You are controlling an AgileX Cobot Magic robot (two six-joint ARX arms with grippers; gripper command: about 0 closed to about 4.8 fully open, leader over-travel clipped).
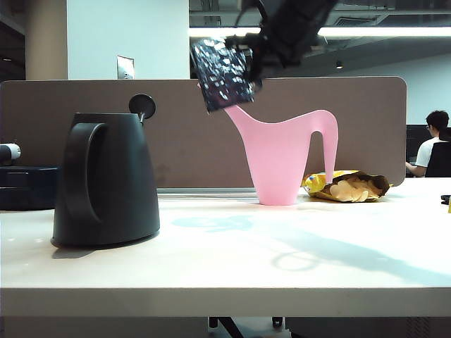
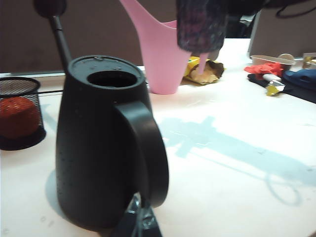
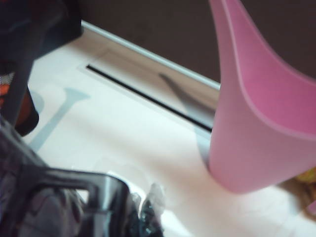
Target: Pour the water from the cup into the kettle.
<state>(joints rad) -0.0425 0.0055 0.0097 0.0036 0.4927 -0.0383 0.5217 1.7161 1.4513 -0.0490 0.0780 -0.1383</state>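
Right tool (image 1: 246, 67) hangs high above the middle of the table (image 1: 232, 260), clenched on the cup (image 1: 223, 74), which you carry tilted in the air, well apart from the kettle (image 1: 106, 179) and in front of the pink watering can (image 1: 285, 158). Your left tool (image 2: 139, 222) sits low, just beside the kettle's base on its handle side; only blurred finger ends show, but it is clenched shut, and it holds nothing visible. Treat the cup as light, rigid and probably brittle; its dimpled wall gives the pads some bite, but water will shift the weight, so hold it across the body, not the thin handle. Nearest the left camera stands the kettle, spout reaching up, mouth (image 2: 110, 79) open. It looks stiff, heavy and stable on its wide base. Beyond it the watering can stands, then an open snack bag (image 1: 349, 186) by the partition.
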